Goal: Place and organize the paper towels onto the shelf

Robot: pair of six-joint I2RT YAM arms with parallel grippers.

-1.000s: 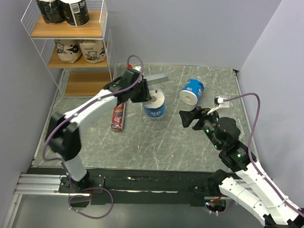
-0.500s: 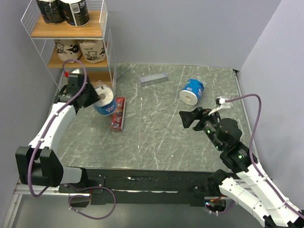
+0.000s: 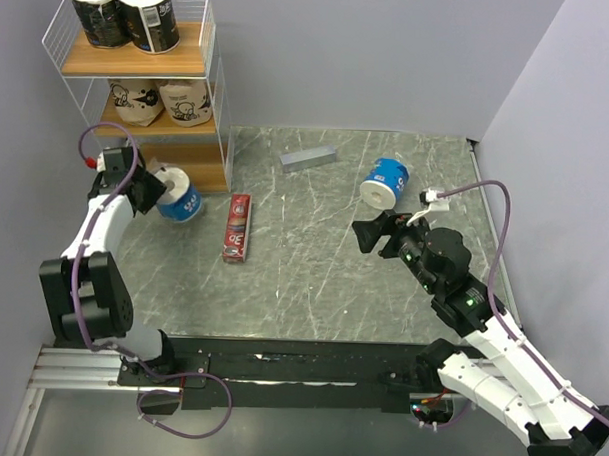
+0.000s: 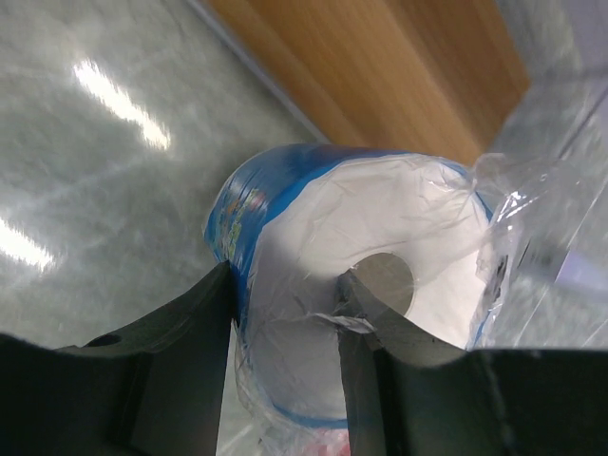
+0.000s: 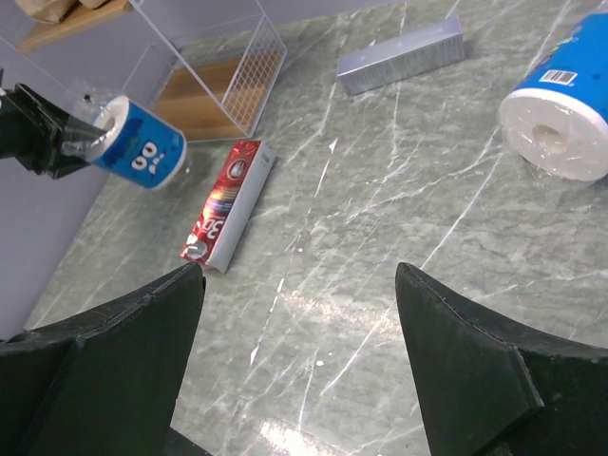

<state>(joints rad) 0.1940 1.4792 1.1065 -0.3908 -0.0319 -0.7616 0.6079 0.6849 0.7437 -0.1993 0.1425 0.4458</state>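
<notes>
Roll (image 3: 179,201) now nearer shelf (image 3: 186,169) (apparently airborne).

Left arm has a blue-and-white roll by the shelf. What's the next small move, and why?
Probably ease the left tool toward the bare bottom wooden board of the white wire-frame shelf. It is shut on the blue-and-white wrapped paper towel roll just in front of that board; the top board and middle board each already hold two rolls.
</notes>
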